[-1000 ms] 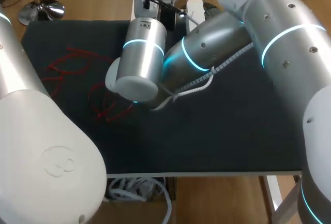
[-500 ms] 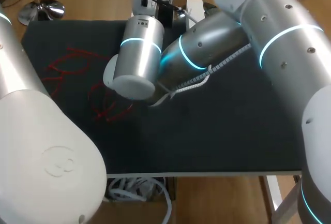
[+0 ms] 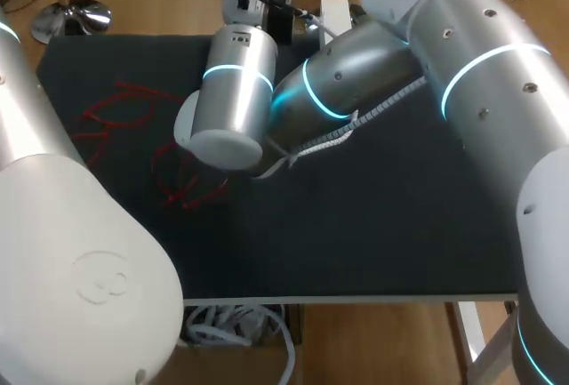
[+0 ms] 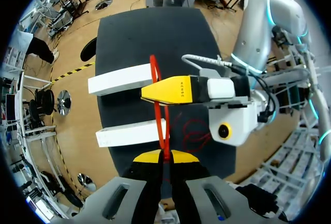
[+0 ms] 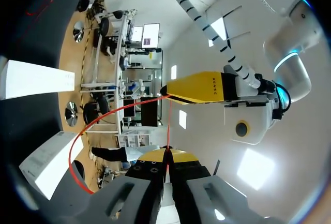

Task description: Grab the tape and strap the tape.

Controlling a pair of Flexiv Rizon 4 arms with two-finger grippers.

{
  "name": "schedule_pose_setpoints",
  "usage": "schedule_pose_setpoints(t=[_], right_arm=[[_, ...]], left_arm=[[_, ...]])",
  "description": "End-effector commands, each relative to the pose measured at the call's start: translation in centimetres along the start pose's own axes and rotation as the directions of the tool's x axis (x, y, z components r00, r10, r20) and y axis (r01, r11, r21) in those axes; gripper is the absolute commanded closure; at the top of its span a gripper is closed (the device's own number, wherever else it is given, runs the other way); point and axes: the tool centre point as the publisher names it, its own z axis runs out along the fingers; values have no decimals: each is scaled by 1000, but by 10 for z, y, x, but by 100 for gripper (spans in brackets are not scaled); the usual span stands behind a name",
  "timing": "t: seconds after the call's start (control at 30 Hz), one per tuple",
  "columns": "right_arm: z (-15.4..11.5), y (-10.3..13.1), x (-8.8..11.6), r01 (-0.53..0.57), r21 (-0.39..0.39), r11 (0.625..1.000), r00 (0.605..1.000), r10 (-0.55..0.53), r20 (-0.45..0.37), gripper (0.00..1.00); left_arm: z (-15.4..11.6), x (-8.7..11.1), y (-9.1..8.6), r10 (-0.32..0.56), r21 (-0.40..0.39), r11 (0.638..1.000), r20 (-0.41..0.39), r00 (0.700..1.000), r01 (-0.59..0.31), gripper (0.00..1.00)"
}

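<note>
Your head camera looks down from above and behind onto the tabletop (image 3: 400, 225). Your left wrist camera looks down on that same tabletop from high up, with the right gripper (image 4: 173, 90) close ahead. Your right wrist camera faces mostly past the tabletop's edge, with the left gripper (image 5: 199, 88) close ahead.

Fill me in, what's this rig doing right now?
Both arms are on the red tape. The left gripper and the right gripper are each shut on it, close together, holding a short stretch up above the black table. More red loops lie on the table's left part.
</note>
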Motion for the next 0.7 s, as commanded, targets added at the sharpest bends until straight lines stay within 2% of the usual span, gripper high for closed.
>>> schedule_pose_setpoints(t=[0.03, 0.4, 0.7], right_arm=[[1, 4, -1, 1, -1, 1000, 1000, -1, -3, 100], [1, 13, -4, -7, -33, 999, 1000, 7, 6, 100], [-1, 11, -5, -14, -30, 999, 1000, 15, 14, 100]], left_arm=[[-1, 0, 0, -1, -3, 1000, -2, 1000, 1, 100], [-1, 0, 0, -1, -3, 1000, -2, 1000, 1, 100], [-1, 0, 0, -1, -3, 1000, -2, 1000, 1, 100]])
